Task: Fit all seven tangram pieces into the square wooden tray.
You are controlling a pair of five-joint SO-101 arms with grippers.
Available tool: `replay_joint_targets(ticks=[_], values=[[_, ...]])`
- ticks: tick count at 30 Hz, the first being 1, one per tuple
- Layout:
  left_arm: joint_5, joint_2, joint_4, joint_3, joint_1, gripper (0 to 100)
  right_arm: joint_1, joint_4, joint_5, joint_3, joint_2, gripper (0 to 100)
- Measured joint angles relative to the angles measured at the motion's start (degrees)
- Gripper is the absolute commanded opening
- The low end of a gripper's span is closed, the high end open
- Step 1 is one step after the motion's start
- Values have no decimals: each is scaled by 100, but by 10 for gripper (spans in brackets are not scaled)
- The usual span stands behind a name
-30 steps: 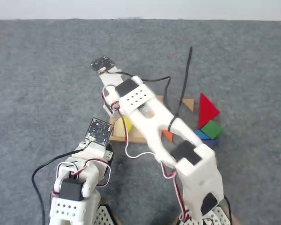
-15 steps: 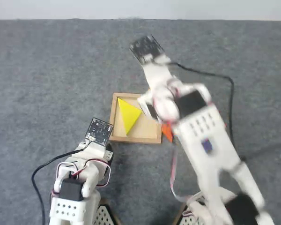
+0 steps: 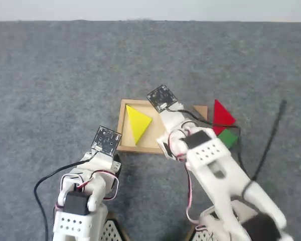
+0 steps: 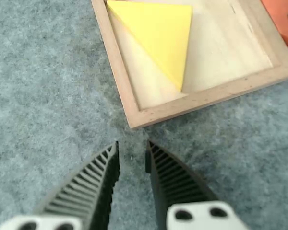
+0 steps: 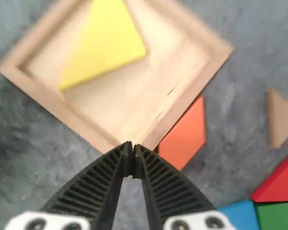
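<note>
The square wooden tray (image 3: 122, 125) lies mid-table with a yellow triangle (image 3: 137, 123) flat in its left half. My right arm (image 3: 176, 125) stretches over the tray's right side. Its gripper (image 5: 131, 146) is shut and empty, hovering at a tray corner (image 5: 182, 98) next to the orange parallelogram (image 5: 185, 136). A tan triangle (image 3: 201, 111), a red triangle (image 3: 221, 115) and a green piece (image 3: 227, 138) lie right of the tray, and a blue piece (image 5: 237, 213) lies among them. My left gripper (image 4: 132, 151) hangs just short of the tray's near left corner (image 4: 113, 62), slightly open with nothing in it.
Grey carpet covers the table (image 3: 50, 75), with wide bare stretches left of and beyond the tray. The right arm's black cable (image 3: 268, 145) trails over the carpet to the right of the loose pieces.
The right arm swung from the tray's far left across to the far right, then drew back over the tray's right side, uncovering the yellow triangle. The left arm kept still.
</note>
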Motion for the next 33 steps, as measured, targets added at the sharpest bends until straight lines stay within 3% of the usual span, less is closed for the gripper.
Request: replay_joint_targets(ticks=[12,18,33], values=[[0,0,0,0,0,88,255,-35,-26,-1284,2295,6],[0,0,0,0,0,88,782,88,-26,-1275,2259,6],[0,0,0,0,0,88,879,185,-18,290,413,6]])
